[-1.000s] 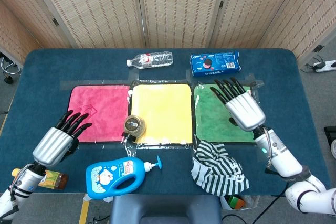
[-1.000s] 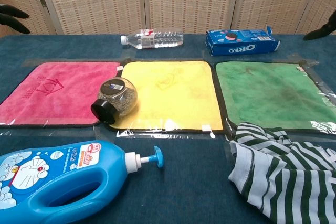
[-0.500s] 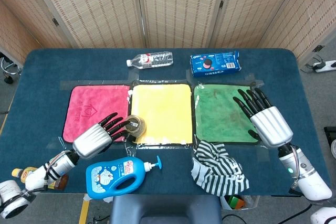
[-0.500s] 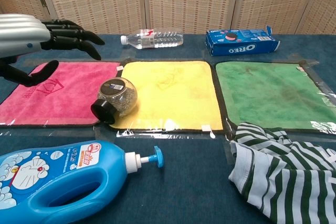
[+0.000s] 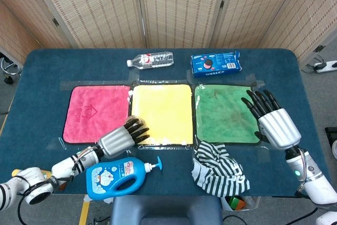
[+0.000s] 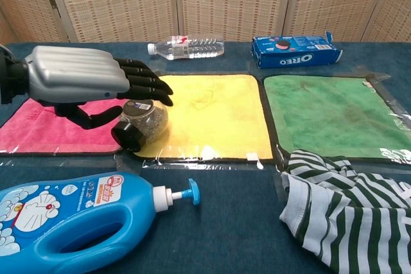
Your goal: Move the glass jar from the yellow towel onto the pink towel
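Left robot hand (image 6: 87, 85) is hovering right over the glass jar (image 6: 142, 122), fingers spread above it, thumb low on its left side, not gripping yet. Jar is lying tipped at the near-left corner of the yellow towel (image 6: 212, 113), black lid pointing toward the robot. Pink towel (image 5: 95, 110) is sitting just left, so left hand is nearer. Right robot hand (image 5: 274, 122) is idling open over by the green towel (image 5: 224, 111).

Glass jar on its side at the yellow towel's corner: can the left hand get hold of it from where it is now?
Probably yes. The left hand is right over the glass jar, fingers above and thumb beside it, nothing in between. The detergent bottle sits in front, clear of the approach.
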### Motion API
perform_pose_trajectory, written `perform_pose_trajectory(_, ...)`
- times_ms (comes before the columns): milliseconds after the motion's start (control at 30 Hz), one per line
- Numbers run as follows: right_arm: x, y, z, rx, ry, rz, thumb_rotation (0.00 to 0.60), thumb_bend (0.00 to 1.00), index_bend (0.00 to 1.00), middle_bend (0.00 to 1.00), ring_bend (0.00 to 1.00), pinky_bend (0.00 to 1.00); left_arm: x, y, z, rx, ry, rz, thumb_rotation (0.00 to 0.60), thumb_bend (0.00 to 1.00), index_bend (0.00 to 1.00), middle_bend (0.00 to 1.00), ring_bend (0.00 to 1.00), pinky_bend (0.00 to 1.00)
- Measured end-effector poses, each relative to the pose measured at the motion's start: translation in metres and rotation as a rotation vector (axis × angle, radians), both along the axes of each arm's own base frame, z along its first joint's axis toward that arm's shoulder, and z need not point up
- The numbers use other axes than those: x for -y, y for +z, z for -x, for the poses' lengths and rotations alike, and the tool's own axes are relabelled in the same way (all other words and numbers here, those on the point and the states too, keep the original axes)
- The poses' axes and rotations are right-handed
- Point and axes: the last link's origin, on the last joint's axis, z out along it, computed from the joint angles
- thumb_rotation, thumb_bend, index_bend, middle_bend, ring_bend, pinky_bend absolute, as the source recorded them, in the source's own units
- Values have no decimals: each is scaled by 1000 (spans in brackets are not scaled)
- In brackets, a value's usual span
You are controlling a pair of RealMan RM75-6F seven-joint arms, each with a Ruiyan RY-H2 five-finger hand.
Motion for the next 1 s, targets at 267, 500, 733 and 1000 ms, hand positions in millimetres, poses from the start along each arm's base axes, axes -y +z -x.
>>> perform_pose_trajectory(267,1,0,6,12,-10,0,600,158,0,0,0,0,-12,-24,-12,-76,17,-11,600,837,139,61,21,0)
perform_pose_trajectory(500,1,-2,11,19,-18,-2,600,158,0,0,0,0,-16,-43,-18,-140,11,-25,600,838,144,70,30,0)
perform_pose_trajectory(733,2,-3,14,24,-24,-3,600,158,0,0,0,0,-20,-55,-14,-242,-39,-80,600,838,170,103,51,0)
perform_pose_trajectory(1000,1,-4,16,29,-28,-6,600,159,0,0,0,0,-22,-59,-7,-321,-15,-127,600,837,182,131,73,0)
